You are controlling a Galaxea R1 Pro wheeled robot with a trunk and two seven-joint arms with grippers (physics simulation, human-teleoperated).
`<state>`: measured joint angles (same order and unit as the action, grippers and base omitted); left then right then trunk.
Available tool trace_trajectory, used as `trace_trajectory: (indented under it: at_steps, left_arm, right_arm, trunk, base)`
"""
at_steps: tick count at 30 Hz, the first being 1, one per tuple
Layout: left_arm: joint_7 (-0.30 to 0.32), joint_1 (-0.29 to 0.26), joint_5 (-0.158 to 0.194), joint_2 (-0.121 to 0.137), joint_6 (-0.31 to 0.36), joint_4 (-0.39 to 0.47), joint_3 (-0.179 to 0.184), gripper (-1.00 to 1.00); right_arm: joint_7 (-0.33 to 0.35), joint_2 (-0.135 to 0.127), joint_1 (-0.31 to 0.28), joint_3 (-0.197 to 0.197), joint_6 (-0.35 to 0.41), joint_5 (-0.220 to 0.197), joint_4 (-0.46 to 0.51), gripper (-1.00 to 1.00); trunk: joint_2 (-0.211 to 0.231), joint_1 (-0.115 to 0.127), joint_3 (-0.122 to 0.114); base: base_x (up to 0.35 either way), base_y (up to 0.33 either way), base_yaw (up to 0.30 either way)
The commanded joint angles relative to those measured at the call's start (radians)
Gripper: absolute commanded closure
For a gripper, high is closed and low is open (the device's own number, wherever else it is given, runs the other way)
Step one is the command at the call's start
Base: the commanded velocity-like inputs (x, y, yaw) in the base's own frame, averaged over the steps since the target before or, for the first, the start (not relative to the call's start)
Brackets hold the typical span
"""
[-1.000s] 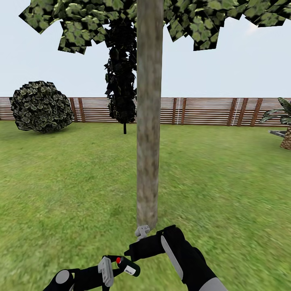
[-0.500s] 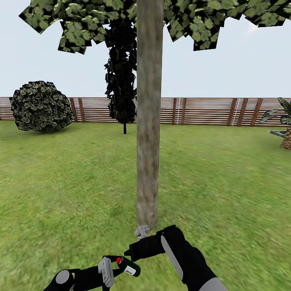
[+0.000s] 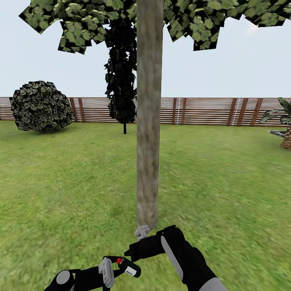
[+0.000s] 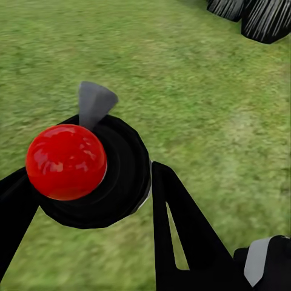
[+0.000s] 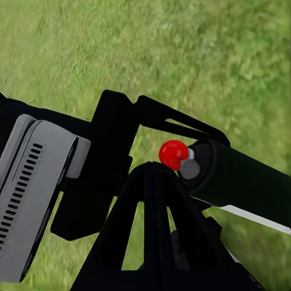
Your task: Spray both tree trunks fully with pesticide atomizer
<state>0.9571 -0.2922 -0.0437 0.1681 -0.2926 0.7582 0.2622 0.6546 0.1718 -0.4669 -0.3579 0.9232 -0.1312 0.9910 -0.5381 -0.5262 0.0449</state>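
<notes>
A tree trunk [image 3: 148, 141], mottled grey-brown, rises straight ahead from the garden lawn [image 3: 226, 182] into a leafy canopy [image 3: 72, 24]. Low in the head view my left gripper [image 3: 117, 264] is shut on the pesticide atomizer [image 3: 129, 268], a dark bottle with a red knob and a white label. The left wrist view shows the red knob and grey nozzle of the atomizer [image 4: 103, 176] between the black fingers [image 4: 176, 230]. My right gripper [image 3: 141, 232] hangs at the trunk's foot, its fingers [image 5: 148, 200] meeting at the tip, holding nothing. It looks down on the atomizer [image 5: 236, 179].
A brown slatted fence [image 3: 202, 111] closes the lawn at the back. A round bush [image 3: 39, 106] stands far left, a narrow dark tree [image 3: 121, 81] behind the trunk, and a palm-like plant [image 3: 285, 125] at the right edge. Grass surrounds the trunk on all sides.
</notes>
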Motion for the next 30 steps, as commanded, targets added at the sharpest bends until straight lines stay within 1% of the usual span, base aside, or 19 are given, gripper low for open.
trace_trajectory:
  at_steps: [1,18,25,30]
  left_arm:
    - [-0.001,-0.001,-0.004,0.001,-0.005,0.001,0.002,1.0]
    - [-0.001,0.004,-0.004,-0.001,-0.005,0.01,0.003,1.0]
    - [-0.002,0.004,-0.004,-0.001,-0.004,0.009,0.032,1.0]
    - [-0.003,0.004,-0.004,-0.001,-0.004,0.009,0.036,1.0]
  right_arm:
    - [-0.006,0.0,-0.001,0.0,0.008,-0.01,-0.001,1.0]
    - [-0.006,0.0,-0.001,0.0,0.008,-0.01,-0.009,1.0]
    - [-0.006,0.001,-0.001,0.0,0.008,-0.01,-0.009,1.0]
    - [-0.006,0.001,-0.001,0.0,0.008,-0.01,-0.009,1.0]
  trunk:
    - [-0.002,0.0,0.002]
    - [-0.002,0.0,0.002]
    - [-0.002,0.0,0.002]
    - [-0.002,0.0,0.002]
  base:
    - [0.0,0.0,0.0]
    - [0.0,0.0,0.0]
    - [0.0,0.0,0.0]
    - [0.0,0.0,0.0]
